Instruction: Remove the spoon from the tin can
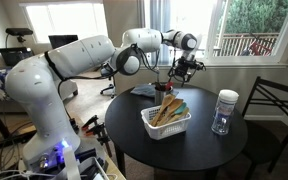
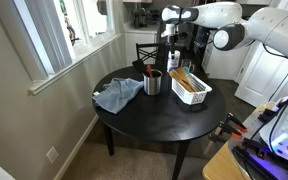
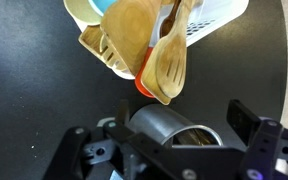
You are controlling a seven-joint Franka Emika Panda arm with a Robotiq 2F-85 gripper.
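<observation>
The tin can [image 3: 160, 122] shows in the wrist view as a grey metal cylinder between my two fingers, with its open mouth toward the bottom of the frame. Something pale brown, probably the spoon [image 3: 192, 138], shows inside the mouth; its handle is not clear in any view. My gripper [image 3: 164, 132] is open, with both fingers above the can and not touching it. In both exterior views the gripper [image 1: 181, 68] [image 2: 170, 42] hangs above the can [image 2: 153, 82] [image 1: 165, 91] on the round black table [image 2: 154, 120].
A white slotted basket [image 1: 168, 126] [image 2: 192, 88] [image 3: 224, 22] holding several wooden utensils stands right beside the can. A crumpled blue cloth [image 2: 117, 94] [image 1: 144, 92] lies on its other side. A glass jar with a white lid [image 1: 224, 110] stands near the table's edge. A chair stands at the table.
</observation>
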